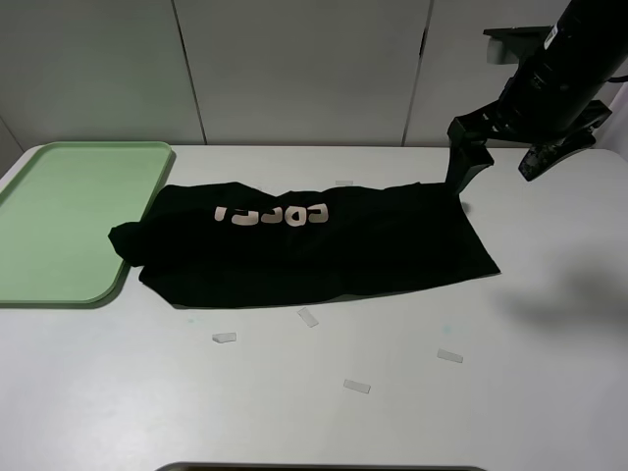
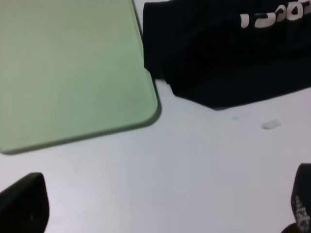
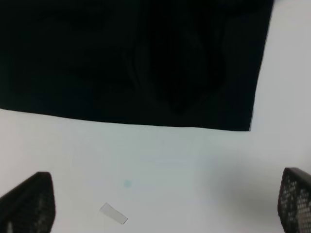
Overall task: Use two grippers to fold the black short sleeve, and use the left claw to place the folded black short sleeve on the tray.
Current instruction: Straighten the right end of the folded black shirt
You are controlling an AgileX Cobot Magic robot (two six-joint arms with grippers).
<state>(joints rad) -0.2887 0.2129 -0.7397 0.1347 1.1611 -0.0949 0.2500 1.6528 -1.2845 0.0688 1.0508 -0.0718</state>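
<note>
The black short sleeve (image 1: 324, 255) lies folded into a long band across the middle of the white table, pale letters (image 1: 272, 214) facing up. Its left end rests against the right rim of the pale-green tray (image 1: 59, 226), which holds nothing. My right gripper (image 1: 510, 157) hangs open above the shirt's right end; in the right wrist view the right gripper (image 3: 160, 204) has bare table between its fingers and the shirt's edge (image 3: 121, 58) beyond them. My left gripper (image 2: 163, 208) is open over bare table near the tray's corner (image 2: 68, 68) and the shirt (image 2: 218, 63).
Several small pale tape scraps lie on the table in front of the shirt, such as one scrap (image 1: 308, 316) and another scrap (image 1: 449, 356). One more scrap (image 1: 343, 183) sits behind the shirt. A white wall closes the back.
</note>
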